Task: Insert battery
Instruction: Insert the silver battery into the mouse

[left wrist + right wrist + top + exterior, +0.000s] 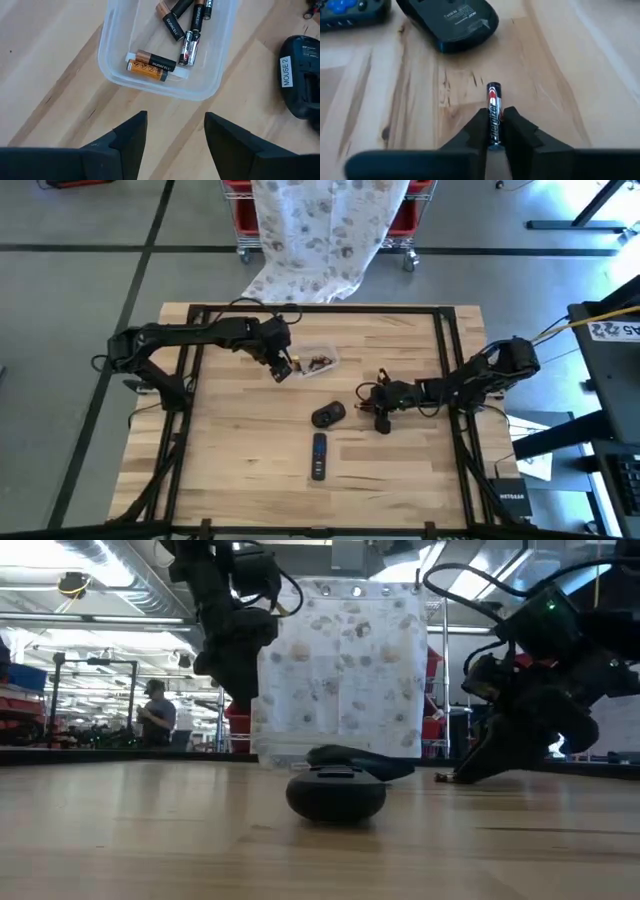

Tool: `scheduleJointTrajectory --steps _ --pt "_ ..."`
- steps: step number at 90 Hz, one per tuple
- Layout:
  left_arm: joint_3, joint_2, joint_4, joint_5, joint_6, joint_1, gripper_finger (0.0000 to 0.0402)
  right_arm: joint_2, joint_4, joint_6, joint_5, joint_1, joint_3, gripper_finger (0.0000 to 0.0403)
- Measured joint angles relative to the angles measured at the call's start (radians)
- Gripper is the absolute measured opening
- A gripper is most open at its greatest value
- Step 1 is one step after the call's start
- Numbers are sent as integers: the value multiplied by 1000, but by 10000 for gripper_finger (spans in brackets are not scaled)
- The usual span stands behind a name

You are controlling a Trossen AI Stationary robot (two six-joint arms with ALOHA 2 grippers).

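Note:
A black mouse (328, 415) lies upside down in the middle of the table; the left wrist view shows a "MOUSE 2" label on the mouse (300, 75). A clear plastic tub (165, 80) holds several batteries. My left gripper (175, 135) hovers open just beside the tub's near rim, with nothing between its fingers. My right gripper (494, 132) is low over the table to the right of the mouse (455, 20), shut on a slim silver-and-black battery (493, 107) that points toward the mouse. My right gripper pinches the battery's rear half (493, 125) between its two fingers. The fingers lie along the battery, slanting down from the table's right. The front end (493, 90) sticks out past the fingertips, close over the wood; I cannot tell whether it touches the table.
A dark remote with blue buttons (319, 456) lies nearer the front edge than the mouse. The table's black frame rails (455, 380) run along both sides. A patterned cloth (320, 230) hangs over a cart beyond the far edge.

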Motion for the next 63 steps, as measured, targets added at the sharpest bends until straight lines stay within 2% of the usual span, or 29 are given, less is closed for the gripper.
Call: scheduleJointTrajectory --steps 22,33,51,63 --pt "0 0 -1 0 9 0 180 -49 -42 154 -14 -1 9 7" --pt "0 0 -2 2 11 -4 180 -147 -218 167 -48 -9 72 7" --pt "0 0 0 -5 55 -31 180 -287 -625 -22 -63 -21 304 6" --pt "0 0 -2 -7 69 -60 180 -285 -726 -173 -148 -59 447 6"
